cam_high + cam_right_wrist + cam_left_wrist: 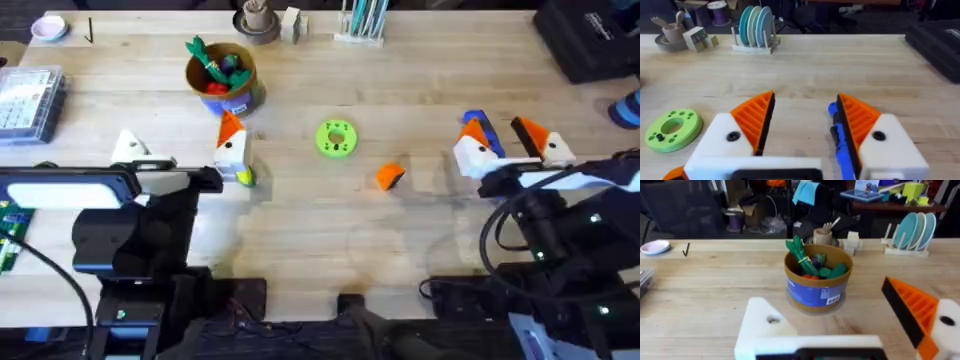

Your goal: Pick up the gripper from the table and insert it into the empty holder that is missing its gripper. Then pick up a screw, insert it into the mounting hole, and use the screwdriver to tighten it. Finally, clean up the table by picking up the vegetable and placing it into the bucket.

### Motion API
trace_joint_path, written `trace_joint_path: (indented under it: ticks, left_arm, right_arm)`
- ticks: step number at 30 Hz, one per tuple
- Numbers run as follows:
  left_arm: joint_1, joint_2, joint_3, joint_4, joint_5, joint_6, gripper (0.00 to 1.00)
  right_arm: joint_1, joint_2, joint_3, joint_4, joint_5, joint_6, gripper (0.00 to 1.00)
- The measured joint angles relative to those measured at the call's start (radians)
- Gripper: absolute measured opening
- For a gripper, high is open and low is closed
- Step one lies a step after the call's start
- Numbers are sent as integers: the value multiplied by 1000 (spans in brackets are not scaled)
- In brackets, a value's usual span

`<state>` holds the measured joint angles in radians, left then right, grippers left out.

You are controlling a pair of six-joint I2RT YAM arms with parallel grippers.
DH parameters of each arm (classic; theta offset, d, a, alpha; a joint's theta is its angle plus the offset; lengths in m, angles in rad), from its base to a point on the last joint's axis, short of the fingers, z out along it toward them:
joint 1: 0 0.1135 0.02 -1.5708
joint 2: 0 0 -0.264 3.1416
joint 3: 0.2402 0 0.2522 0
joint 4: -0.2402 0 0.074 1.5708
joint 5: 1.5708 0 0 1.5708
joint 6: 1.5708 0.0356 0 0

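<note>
Overhead: gripper (389, 177) loose beside disc (336, 139).

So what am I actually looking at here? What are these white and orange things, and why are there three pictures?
These are two robot arms at a wooden table. The wide picture looks down from above. The other two come from a camera on each wrist, looking out past that arm's own two fingers. The left end effector is open, and one of its white fingers, the holder, lacks its orange tip. That loose orange tip lies mid-table near a green disc. The right end effector is open too, with a blue screwdriver lying by one finger. A bucket holds toy vegetables, and a small yellow vegetable lies on the table by the left arm's tipped finger. Nothing is being held.
</note>
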<state>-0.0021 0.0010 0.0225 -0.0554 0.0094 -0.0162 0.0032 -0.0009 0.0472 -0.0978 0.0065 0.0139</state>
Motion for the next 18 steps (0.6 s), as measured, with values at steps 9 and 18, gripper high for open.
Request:
trace_joint_path:
  ticks: [9,18]
  left_arm:
    - [0,47,287,-368,-10,-3,993]
    - [0,227,608,-485,-44,-3,993]
  right_arm:
    - [0,160,269,-299,-5,24,796]
    - [0,558,708,-579,-39,31,796]
